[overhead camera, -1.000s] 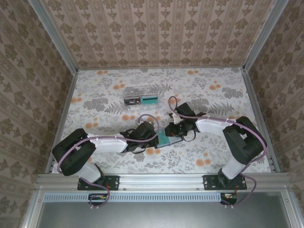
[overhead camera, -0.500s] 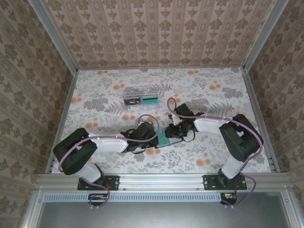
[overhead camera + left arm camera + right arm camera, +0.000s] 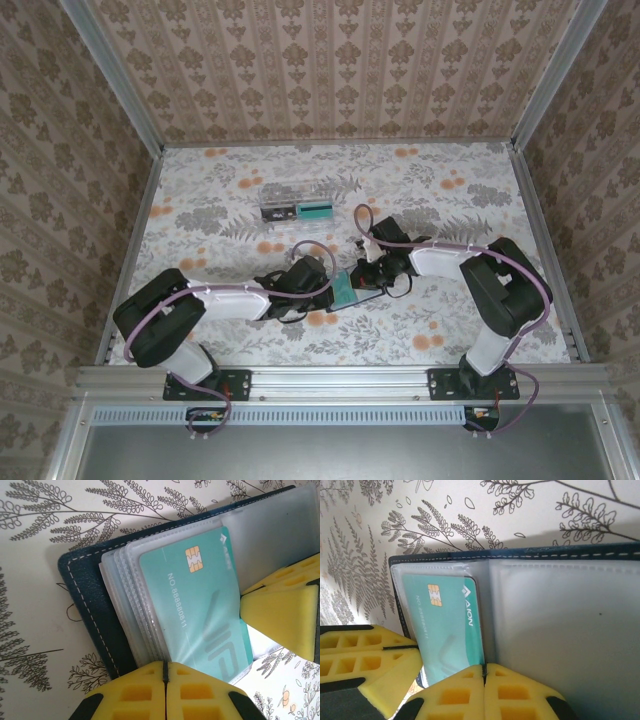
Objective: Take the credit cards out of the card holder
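Note:
The card holder (image 3: 357, 291) lies open on the table between both arms, dark stitched cover (image 3: 90, 610) down and clear sleeves (image 3: 560, 630) up. A teal credit card (image 3: 200, 610) with a gold chip sits in the top sleeve, also seen from the other side as the teal card (image 3: 447, 625). My left gripper (image 3: 165, 666) is shut at the near edge of the sleeves, its fingers (image 3: 365, 655) beside the card. My right gripper (image 3: 484, 668) is shut at the card's corner by the fold, and its fingers (image 3: 280, 610) touch the card's long edge.
A clear plastic box (image 3: 297, 203) holding cards stands farther back on the floral tabletop (image 3: 460, 190). Metal rails (image 3: 540, 240) and patterned walls enclose the table on three sides.
The right arm's elbow has shifted slightly. The card holder and the left arm have stayed in place.

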You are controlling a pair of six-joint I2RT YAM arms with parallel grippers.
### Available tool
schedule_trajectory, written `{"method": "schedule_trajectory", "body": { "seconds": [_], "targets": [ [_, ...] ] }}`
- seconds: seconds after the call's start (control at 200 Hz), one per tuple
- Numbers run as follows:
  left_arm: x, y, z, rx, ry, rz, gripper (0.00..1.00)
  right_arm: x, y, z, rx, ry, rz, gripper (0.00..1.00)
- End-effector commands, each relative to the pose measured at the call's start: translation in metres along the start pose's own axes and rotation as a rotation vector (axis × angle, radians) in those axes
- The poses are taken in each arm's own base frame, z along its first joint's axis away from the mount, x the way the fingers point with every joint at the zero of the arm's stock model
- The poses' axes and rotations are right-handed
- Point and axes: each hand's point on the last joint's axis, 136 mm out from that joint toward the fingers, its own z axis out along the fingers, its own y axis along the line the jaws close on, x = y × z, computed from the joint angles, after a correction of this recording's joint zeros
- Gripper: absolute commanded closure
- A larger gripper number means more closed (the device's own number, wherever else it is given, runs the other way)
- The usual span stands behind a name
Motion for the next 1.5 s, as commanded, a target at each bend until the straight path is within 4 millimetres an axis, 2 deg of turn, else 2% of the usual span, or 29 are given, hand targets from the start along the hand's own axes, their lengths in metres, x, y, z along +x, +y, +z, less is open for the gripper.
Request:
{"method": "schedule_trajectory", "body": {
  "seconds": [0.0, 0.55, 0.75, 0.88, 0.95, 1.055, 1.495],
  "targets": [
    [0.015, 0.021, 0.005, -0.085, 0.058, -0.001, 0.94, 0.007, 0.007, 0.001, -0.063, 0.023, 0.006, 1.0],
    [0.015, 0.037, 0.0, -0.123, 0.068, -0.003, 0.95, -0.002, 0.0, -0.018, -0.095, -0.041, 0.044, 1.0],
    [0.016, 0.039, 0.001, -0.123, 0.073, -0.001, 0.96, -0.002, -0.006, -0.019, -0.077, -0.043, 0.048, 1.0],
    [0.016, 0.038, 0.002, -0.122, 0.076, 0.007, 0.96, -0.001, -0.003, -0.018, -0.098, -0.031, 0.043, 1.0],
    [0.015, 0.037, 0.002, -0.117, 0.074, 0.01, 0.96, -0.001, -0.001, -0.016, -0.113, -0.024, 0.04, 0.86],
    [0.016, 0.035, 0.003, -0.112, 0.077, 0.013, 0.96, -0.002, 0.002, -0.013, -0.129, -0.023, 0.035, 0.78],
    [0.018, 0.036, 0.005, -0.107, 0.088, 0.01, 0.97, 0.004, -0.006, 0.0, -0.084, 0.006, 0.049, 0.77]
  ]
}}
